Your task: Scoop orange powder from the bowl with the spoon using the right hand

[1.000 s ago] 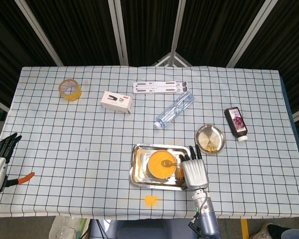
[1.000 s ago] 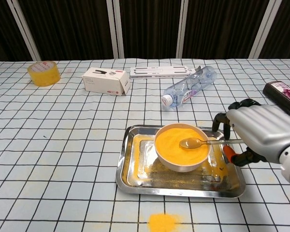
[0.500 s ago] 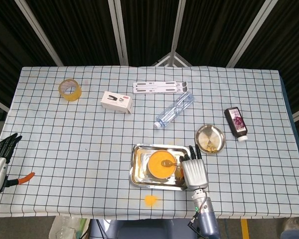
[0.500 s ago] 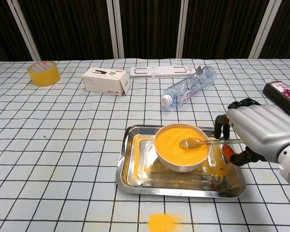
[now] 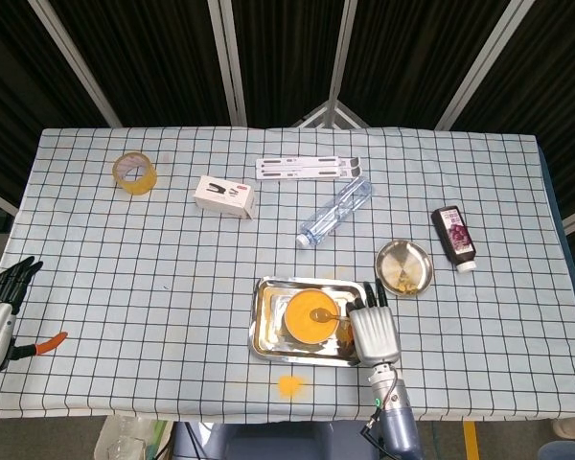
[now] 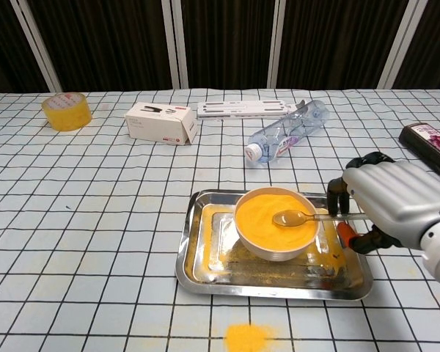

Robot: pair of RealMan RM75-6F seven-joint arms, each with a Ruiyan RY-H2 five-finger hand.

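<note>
A white bowl (image 6: 276,224) (image 5: 310,316) full of orange powder stands in a steel tray (image 6: 205,253) (image 5: 265,331) near the table's front edge. A metal spoon (image 6: 295,217) (image 5: 323,313) lies across the powder with its bowl at the middle and its handle running right. My right hand (image 6: 394,204) (image 5: 372,329) grips the spoon's handle just right of the bowl. My left hand (image 5: 0,311) hangs at the far left table edge, fingers apart and holding nothing; the chest view does not show it.
Spilled orange powder (image 6: 247,337) (image 5: 288,385) lies in front of the tray. A water bottle (image 6: 287,133), white box (image 6: 161,122), tape roll (image 6: 66,111), white strips (image 6: 246,108), dark bottle (image 6: 430,143) and small metal dish (image 5: 403,266) sit further back. The orange thing at my left hand is its thumb tip.
My right hand has stayed in place; the spoon stays resting on the powder. The left hand has not moved.
</note>
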